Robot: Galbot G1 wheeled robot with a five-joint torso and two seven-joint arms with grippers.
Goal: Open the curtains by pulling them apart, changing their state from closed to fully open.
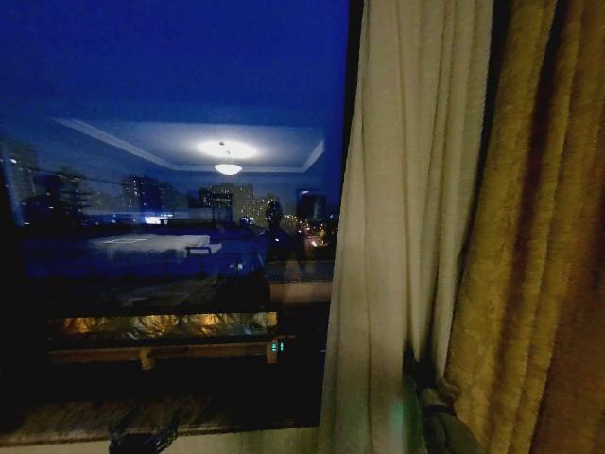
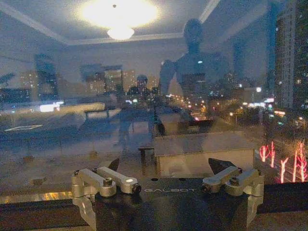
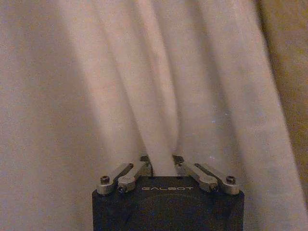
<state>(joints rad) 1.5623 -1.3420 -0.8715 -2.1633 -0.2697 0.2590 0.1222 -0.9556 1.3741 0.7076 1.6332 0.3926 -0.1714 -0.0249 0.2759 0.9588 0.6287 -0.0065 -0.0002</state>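
A sheer cream curtain (image 1: 406,189) hangs bunched in pleats at the right side of the window, uncovering the dark glass to its left. Low on this panel, my right gripper (image 1: 414,367) pinches a fold. The right wrist view shows my right gripper (image 3: 162,161) with its jaws drawn together, shut on a vertical pleat of the curtain (image 3: 159,86). My left gripper (image 1: 142,441) sits low by the window sill, away from the fabric. In the left wrist view my left gripper (image 2: 168,166) is open, its fingers (image 2: 222,166) spread wide, facing the bare glass with nothing between them.
A thick golden-brown drape (image 1: 539,236) hangs right of the sheer panel, also at the edge of the right wrist view (image 3: 288,57). The window glass (image 1: 170,189) reflects the room's ceiling lamp and the robot. A stone sill (image 1: 85,418) runs below the glass.
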